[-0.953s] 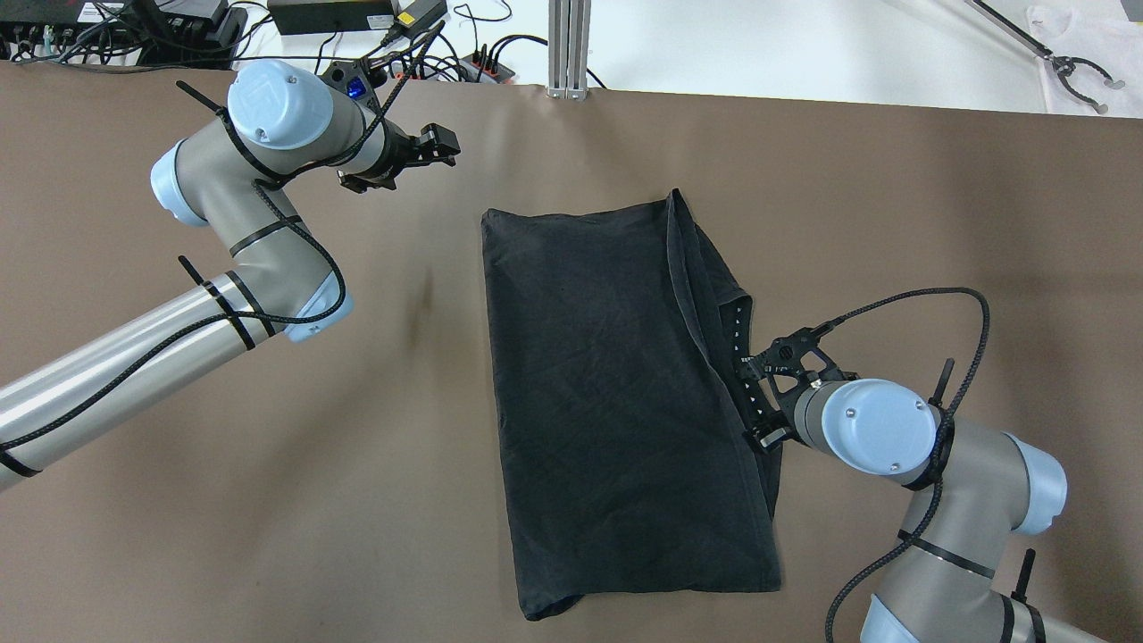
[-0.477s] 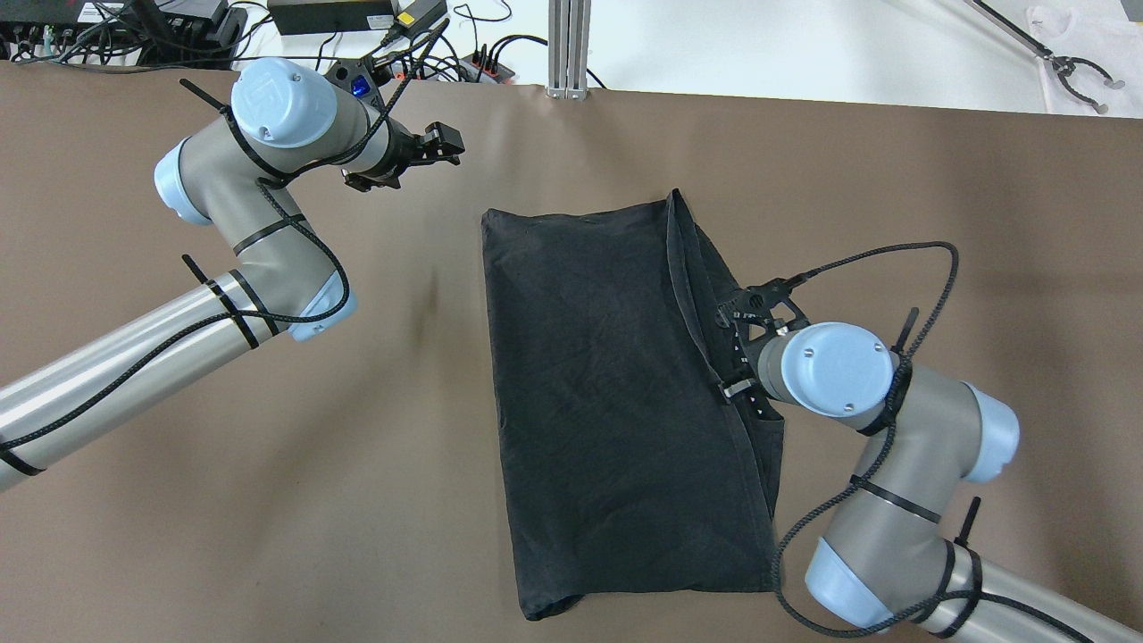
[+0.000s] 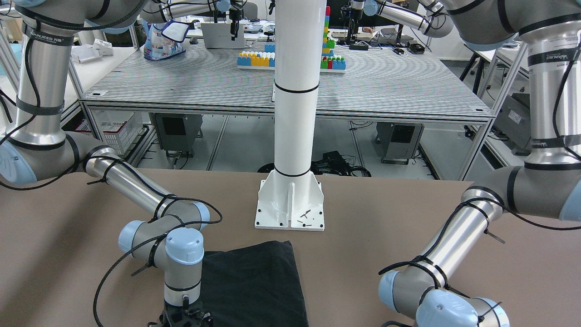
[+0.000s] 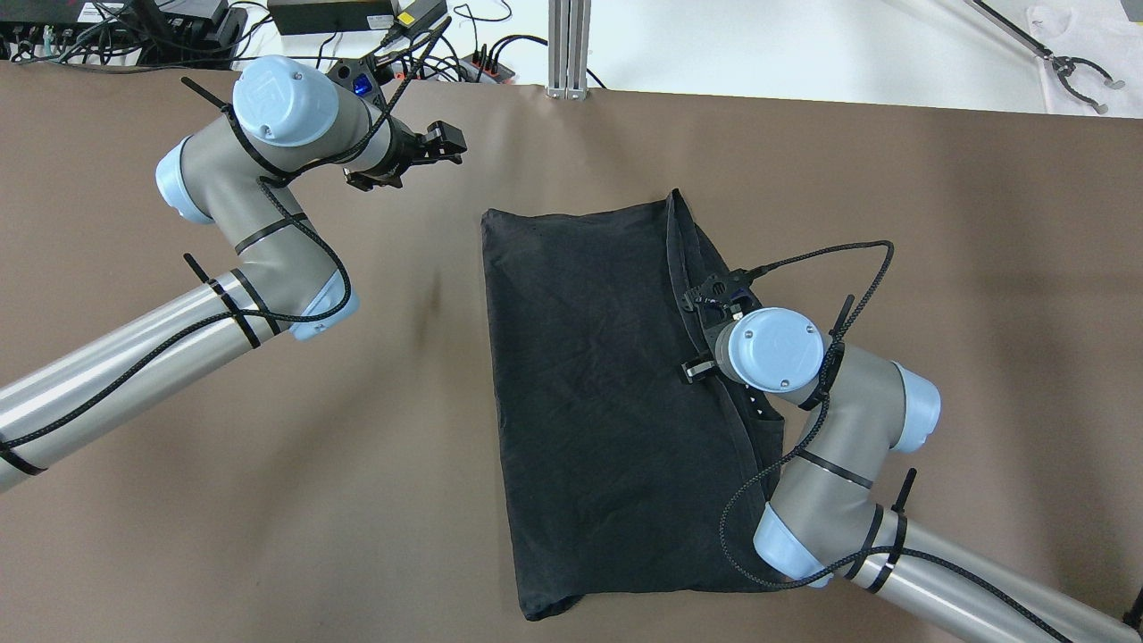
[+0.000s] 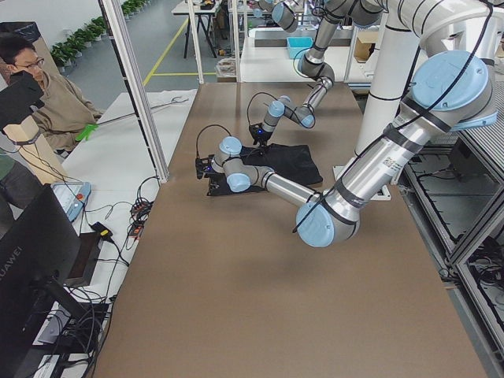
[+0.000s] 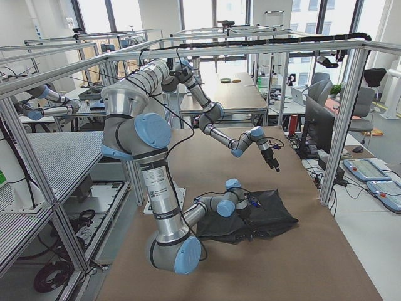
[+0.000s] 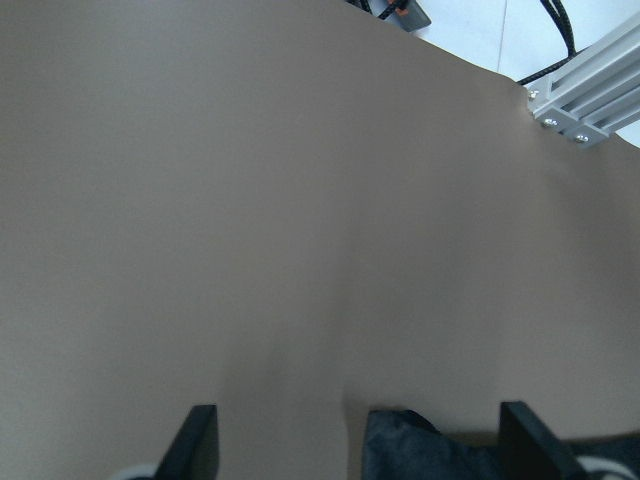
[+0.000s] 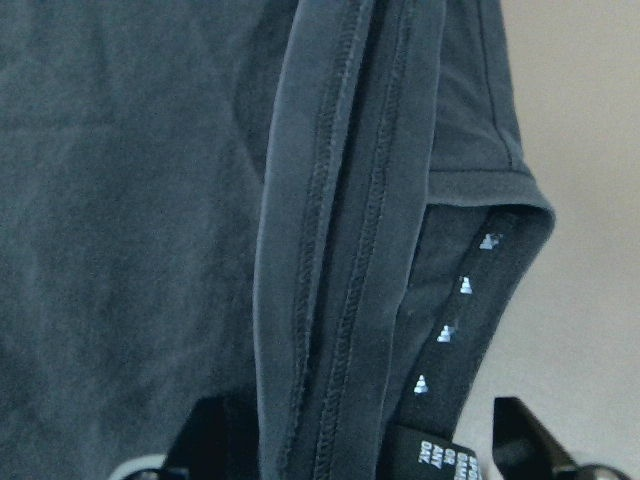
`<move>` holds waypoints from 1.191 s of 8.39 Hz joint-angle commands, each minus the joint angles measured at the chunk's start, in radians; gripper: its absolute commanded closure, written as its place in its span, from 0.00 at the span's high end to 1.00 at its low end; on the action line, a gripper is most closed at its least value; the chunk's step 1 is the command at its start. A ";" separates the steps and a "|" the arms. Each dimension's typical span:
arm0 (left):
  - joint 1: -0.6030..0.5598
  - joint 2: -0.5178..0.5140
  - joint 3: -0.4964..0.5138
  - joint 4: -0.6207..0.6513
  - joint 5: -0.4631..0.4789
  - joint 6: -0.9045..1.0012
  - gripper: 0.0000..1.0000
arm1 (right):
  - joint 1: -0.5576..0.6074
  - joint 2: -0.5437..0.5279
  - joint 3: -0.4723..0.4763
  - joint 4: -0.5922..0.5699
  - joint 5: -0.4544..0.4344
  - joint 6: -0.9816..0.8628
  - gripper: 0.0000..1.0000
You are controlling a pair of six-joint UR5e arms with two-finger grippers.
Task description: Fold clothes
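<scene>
A black garment [image 4: 607, 375] lies folded in a long rectangle on the brown table [image 4: 223, 500]. It also shows in the front view [image 3: 254, 281]. A doubled hem and a sleeve with small white marks [image 8: 460, 290] run along its right edge. My right gripper [image 4: 707, 329] points down over that edge. Its fingers [image 8: 205, 440] are open above the hem, holding nothing. My left gripper [image 4: 444, 143] hovers open over bare table beyond the garment's far left corner [image 7: 420, 445]. Its fingers [image 7: 200, 440] are spread and empty.
A white post base [image 3: 290, 206] stands at the robot's side of the table. Cables and power boxes [image 4: 357, 27] and an aluminium post [image 4: 569, 45] line the far edge. A person [image 5: 31, 87] sits beyond the table in the left view.
My right arm has swung left and farther along the garment's right edge, so the gripper now sits over the hem. The left gripper has barely moved. The garment lies as before.
</scene>
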 commanded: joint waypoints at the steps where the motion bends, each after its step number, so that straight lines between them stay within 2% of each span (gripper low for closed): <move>1: 0.002 0.002 0.001 0.000 0.000 0.003 1.00 | 0.114 -0.015 -0.044 0.064 0.018 -0.209 0.95; 2: 0.002 0.000 0.001 0.002 0.003 0.003 1.00 | 0.162 -0.029 -0.044 0.064 0.055 -0.254 0.95; 4: 0.002 0.002 0.000 0.002 0.003 0.000 1.00 | 0.177 -0.029 -0.044 0.064 0.063 -0.253 0.95; 6: 0.002 0.002 0.000 0.000 0.003 0.001 1.00 | 0.174 0.026 -0.049 0.062 0.063 -0.162 0.95; 8: 0.000 0.005 0.000 0.000 0.003 0.001 1.00 | 0.160 0.165 -0.203 0.074 0.060 -0.095 0.95; 9: 0.002 0.005 -0.002 0.000 0.003 0.000 1.00 | 0.160 0.192 -0.260 0.119 0.057 -0.092 0.95; 10: 0.002 0.005 -0.002 0.000 0.003 -0.002 1.00 | 0.160 0.193 -0.276 0.142 0.057 -0.083 0.95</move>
